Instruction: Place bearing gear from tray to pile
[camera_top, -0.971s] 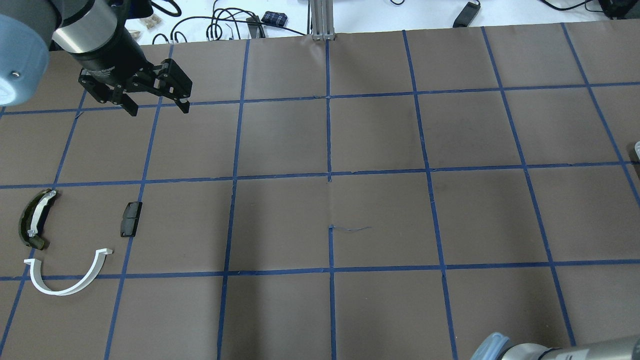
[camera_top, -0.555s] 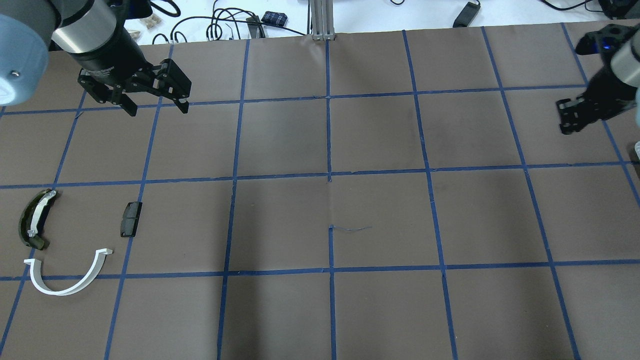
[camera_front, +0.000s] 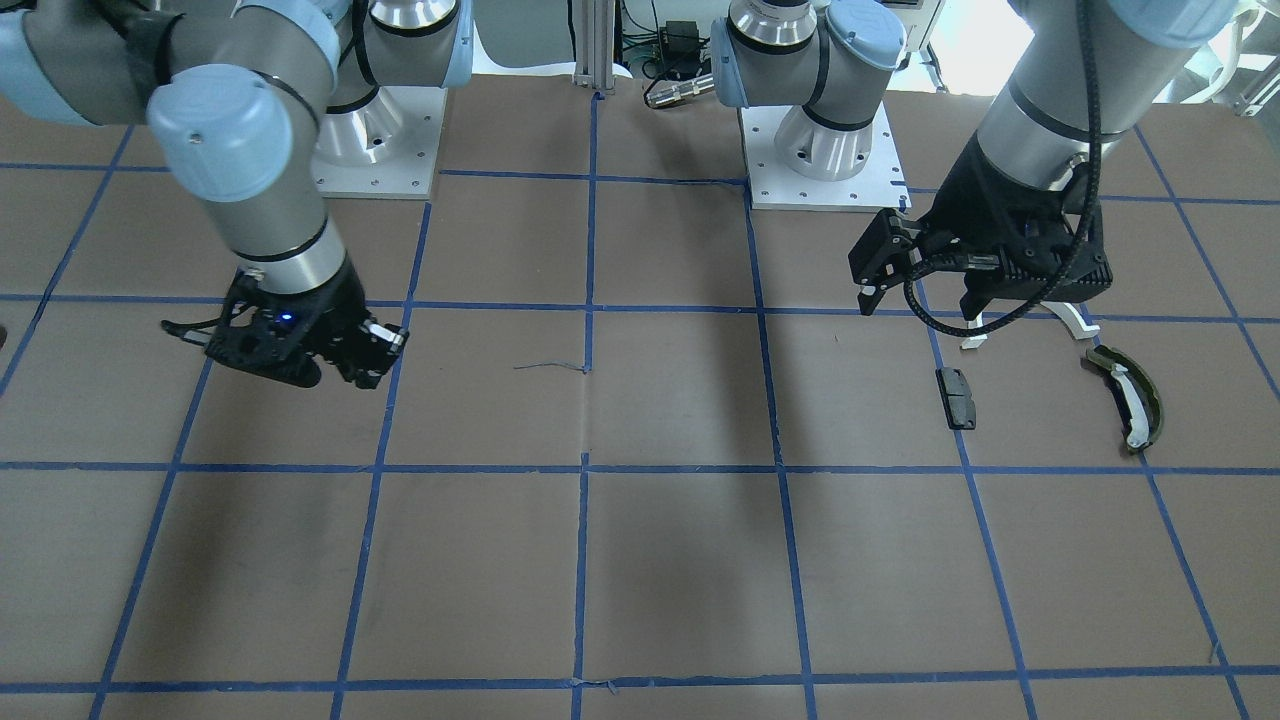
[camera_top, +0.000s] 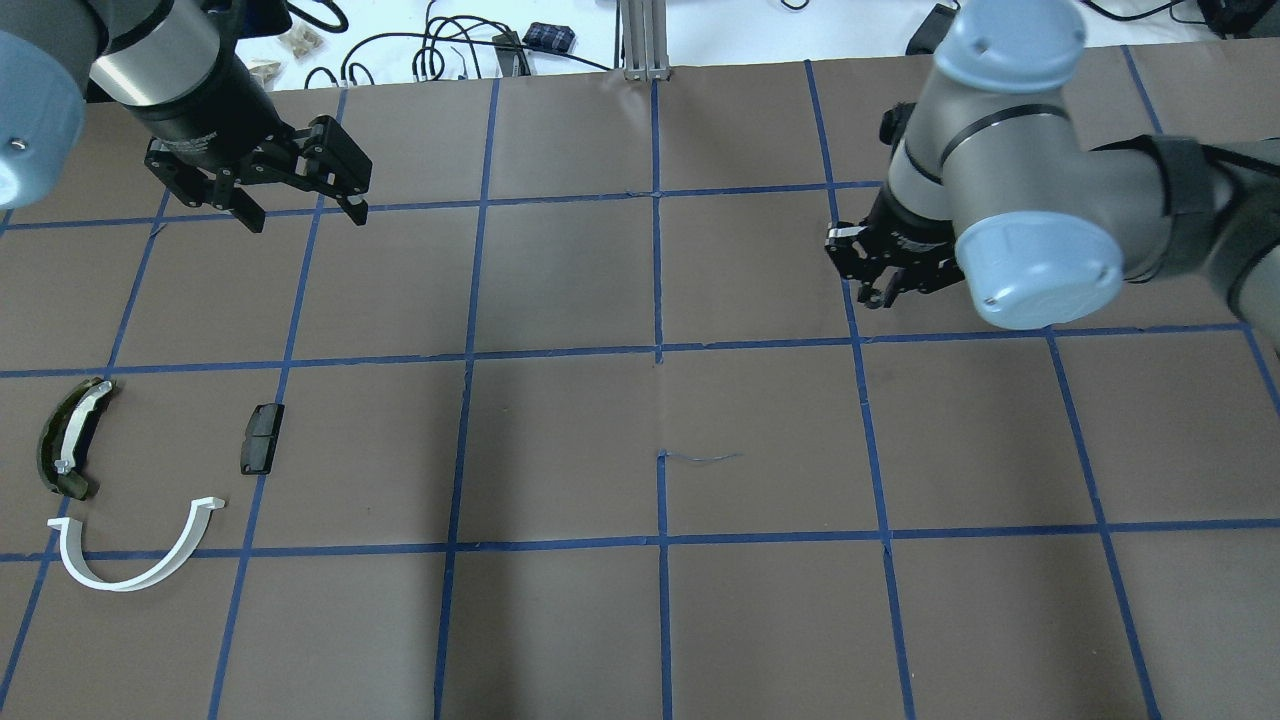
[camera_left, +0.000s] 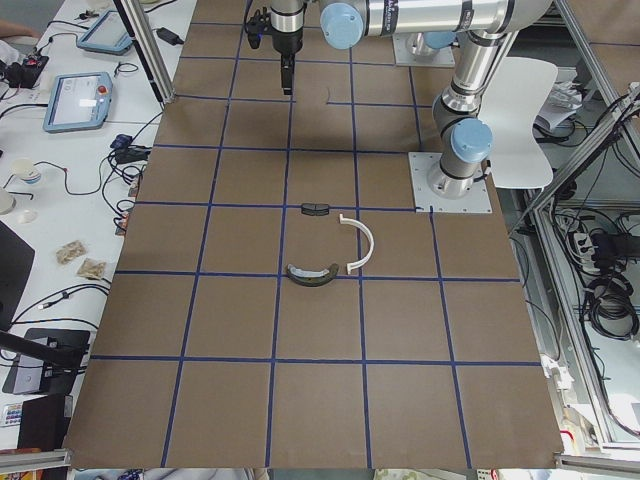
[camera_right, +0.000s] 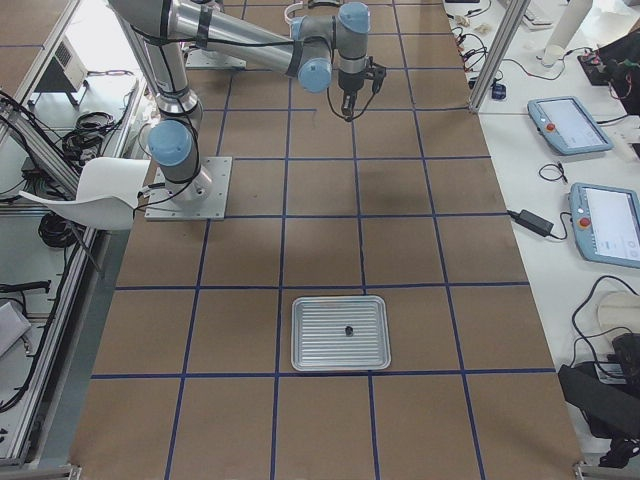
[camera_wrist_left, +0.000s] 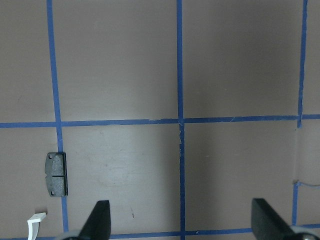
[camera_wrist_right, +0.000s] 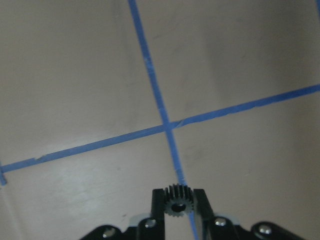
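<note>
My right gripper (camera_wrist_right: 177, 200) is shut on a small black toothed bearing gear (camera_wrist_right: 176, 205) and holds it above the brown mat, right of centre in the overhead view (camera_top: 880, 288). The pile lies at the near left: a white half-ring arc (camera_top: 130, 583), a dark olive curved piece with a white strip (camera_top: 65, 440) and a small black block (camera_top: 261, 438). My left gripper (camera_top: 305, 215) is open and empty, hovering beyond the pile. Its wrist view shows the block (camera_wrist_left: 56, 174). The metal tray (camera_right: 300, 350) stands at the table's right end with a small dark part (camera_right: 348, 329) in it.
The brown mat carries a blue tape grid. An aluminium post (camera_top: 645, 40) and cables stand past the far edge. Both arm bases (camera_front: 825, 150) sit on the robot's side. Teach pendants (camera_right: 570, 125) lie on the side bench.
My right arm has swung in from the right edge toward the table's middle, carrying the gear. My left gripper has stayed almost where it was, still open.
</note>
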